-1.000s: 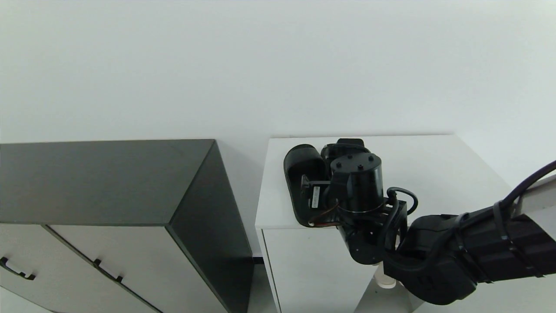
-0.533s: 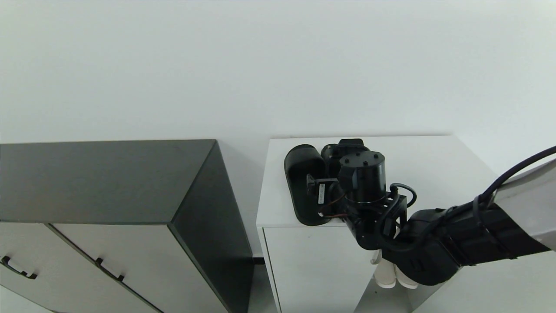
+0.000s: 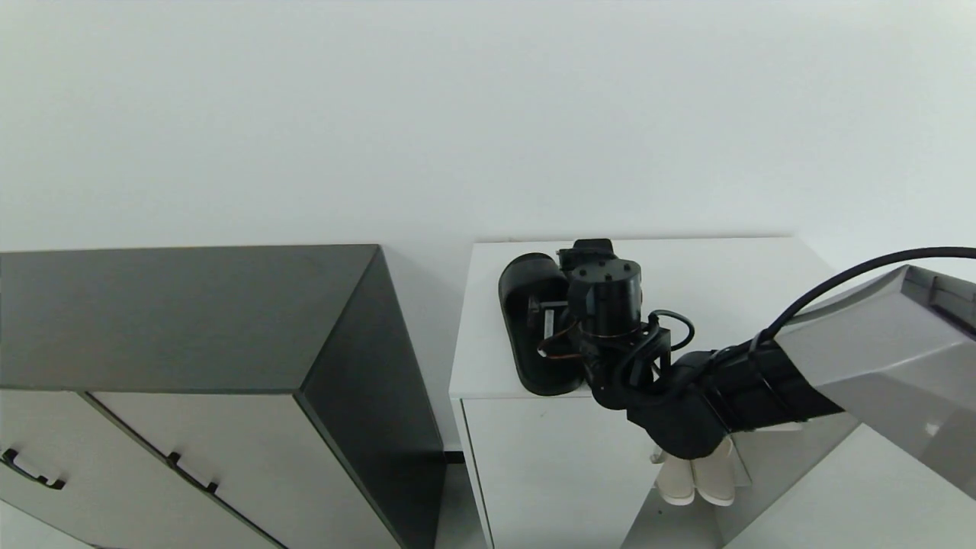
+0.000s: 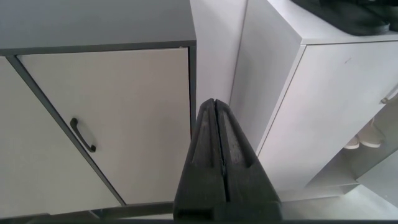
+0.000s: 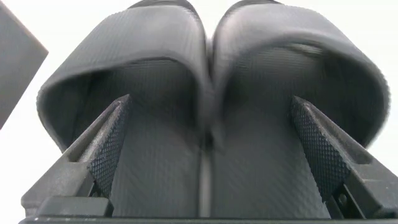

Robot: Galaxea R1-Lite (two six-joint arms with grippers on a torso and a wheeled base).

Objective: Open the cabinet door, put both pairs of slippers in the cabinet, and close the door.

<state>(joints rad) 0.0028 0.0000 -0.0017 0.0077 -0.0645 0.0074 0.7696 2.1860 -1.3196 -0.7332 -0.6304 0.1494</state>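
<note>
Wall (image 3: 488, 114): plain white, running behind the furniture.
Cupboard (image 3: 183, 313): dark top and dark side panel; stands against the wall on the left of the head view.
Doors (image 3: 252, 450): two, pale, side by side on the cupboard's front; both shut.
Handles (image 3: 191, 473): small black bars, one on each door.

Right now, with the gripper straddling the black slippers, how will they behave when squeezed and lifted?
The black slippers look like soft foam, so probably light and squashy between the open fingers of the right gripper. Their textured surface likely resists slipping. Being two loose pieces, one might drop.
</note>
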